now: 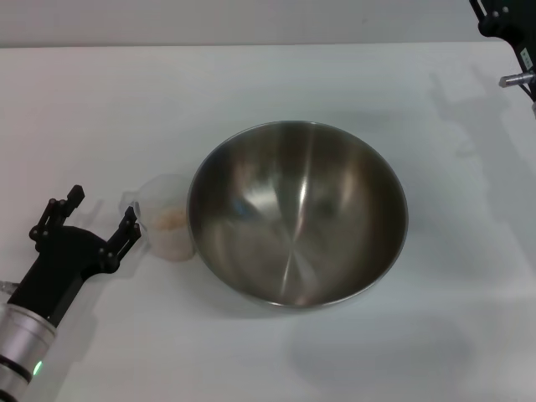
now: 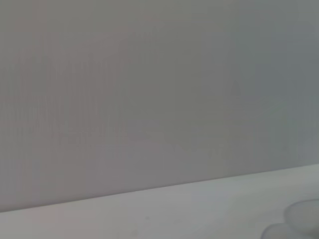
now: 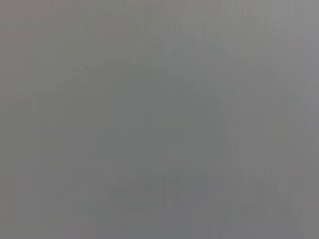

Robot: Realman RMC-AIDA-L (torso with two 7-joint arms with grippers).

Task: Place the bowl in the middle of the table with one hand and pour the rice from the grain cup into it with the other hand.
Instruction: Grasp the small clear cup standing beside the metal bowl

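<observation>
The bowl point(image 1: 297, 213) stands upright near the middle of the table point(image 1: 251, 84), its brushed-metal interior showing no contents. The grain cup point(image 1: 166, 216) stands upright on the table immediately to the robot's left of the bowl, its wall touching or very nearly touching the bowl's rim; contact cannot be confirmed. The rice point(image 1: 170, 219) is inside the cup as a pale beige mass in the lower part. The left gripper point(image 1: 102, 210) is low over the table at the left front, with its two black fingers spread wide apart and nothing between them. One fingertip point(image 1: 131, 219) sits just beside the cup's outer wall, and the other is well clear of it on the far side. The cup is not between the fingers. The right arm point(image 1: 507, 33) is parked at the far right corner of the table, well apart from the bowl; only part of its black structure is in view, and the state of its gripper cannot be determined. The left wrist view shows a strip of table surface point(image 2: 149, 214) below a plain grey background. The right wrist view shows a uniform grey field with no identifiable detail.
</observation>
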